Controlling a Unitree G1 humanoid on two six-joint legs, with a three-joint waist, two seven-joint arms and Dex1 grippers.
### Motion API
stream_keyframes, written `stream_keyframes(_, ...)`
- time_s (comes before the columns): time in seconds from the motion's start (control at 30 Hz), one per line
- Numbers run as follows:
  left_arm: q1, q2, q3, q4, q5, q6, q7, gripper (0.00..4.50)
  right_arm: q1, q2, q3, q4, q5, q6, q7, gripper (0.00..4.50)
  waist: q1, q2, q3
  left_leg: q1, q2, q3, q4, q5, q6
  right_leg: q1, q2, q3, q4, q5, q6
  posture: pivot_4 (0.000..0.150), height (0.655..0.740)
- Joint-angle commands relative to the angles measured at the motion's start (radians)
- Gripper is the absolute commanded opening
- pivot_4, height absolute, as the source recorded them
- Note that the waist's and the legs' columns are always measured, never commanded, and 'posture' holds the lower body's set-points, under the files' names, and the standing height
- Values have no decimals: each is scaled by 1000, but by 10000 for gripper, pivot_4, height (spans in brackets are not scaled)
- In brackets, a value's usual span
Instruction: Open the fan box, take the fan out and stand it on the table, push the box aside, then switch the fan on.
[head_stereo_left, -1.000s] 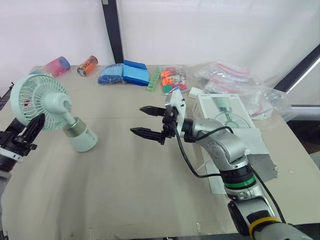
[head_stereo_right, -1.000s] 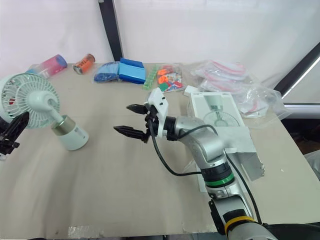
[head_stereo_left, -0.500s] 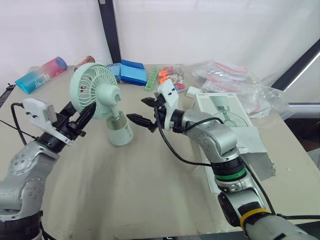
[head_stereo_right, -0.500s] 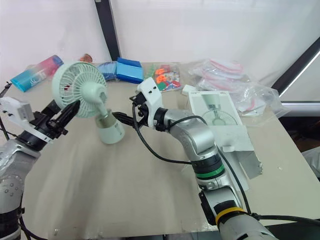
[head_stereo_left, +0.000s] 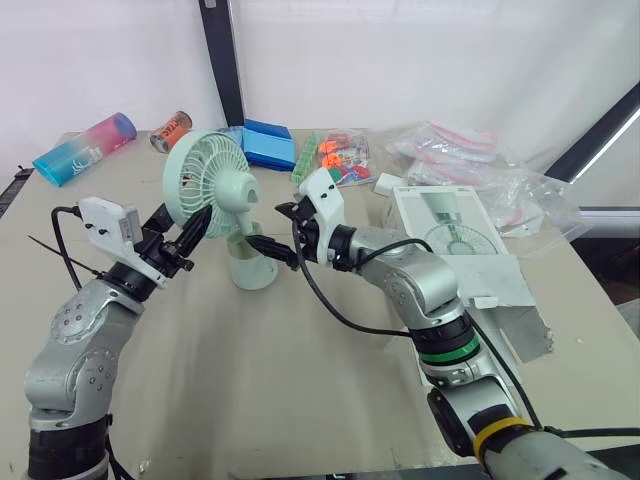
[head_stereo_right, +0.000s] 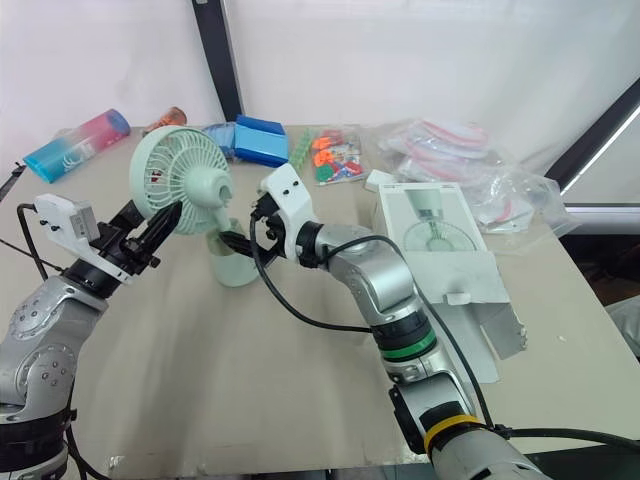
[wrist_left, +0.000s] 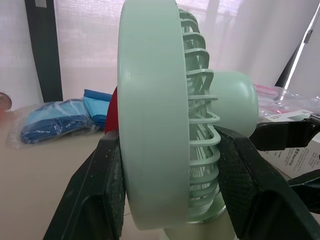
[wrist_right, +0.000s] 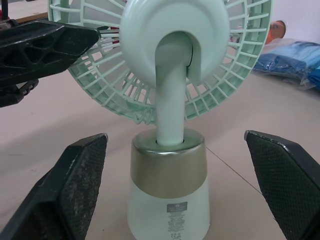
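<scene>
Mint-green plastic desk fan (head_stereo_left: 215, 190) held upright above the beige worktop (head_stereo_left: 250, 380), out of its box

The left gripper (head_stereo_left: 198, 222) has its fingers clamped front and back on the round grille. The right gripper (head_stereo_left: 272, 230) holds its fingers spread wide either side of the gold-banded base (wrist_right: 169, 200), not touching it. The opened white cardboard fan box (head_stereo_left: 455, 235) lies well apart. The fan is off the table, so it could fall if the left gripper lets go before the right one has hold of it.
</scene>
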Motion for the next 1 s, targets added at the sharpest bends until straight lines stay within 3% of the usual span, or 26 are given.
stream_keyframes(0.03, -30, -9, 8, -49, -22, -32, -13, 24172, -4, 22, -13, -26, 6, -21, -8, 45000, 0, 0, 0, 0, 0, 0, 0, 0, 0, 0, 0, 0, 0, 0, 0, 1500, 7400)
stream_keyframes(0.37, -38, -31, -29, -48, -4, -41, -23, 24172, -5, 35, -3, -16, -10, -25, -4, 45000, 0, 0, 0, 0, 0, 0, 0, 0, 0, 0, 0, 0, 0, 0, 0, 1500, 7400)
stream_keyframes(0.5, -45, -38, -43, -52, -8, -39, -26, 23691, -9, 46, -2, -2, -20, -33, -7, 33124, 0, 0, 0, 0, 0, 0, 0, 0, 0, 0, 0, 0, 0, 0, 0, 1500, 7400)
stream_keyframes(0.57, -43, -36, -42, -52, -7, -38, -30, 23691, -10, 50, -3, 1, -22, -35, -7, 23395, 0, 0, 0, 0, 0, 0, 0, 0, 0, 0, 0, 0, 0, 0, 0, 1500, 7400)
stream_keyframes(1.0, -51, -29, -42, -43, 4, -39, -36, 23691, -11, 71, -8, 25, -35, -46, -17, 23395, 0, 0, 0, 0, 0, 0, 0, 0, 0, 0, 0, 0, 0, 0, 0, 1500, 7400)
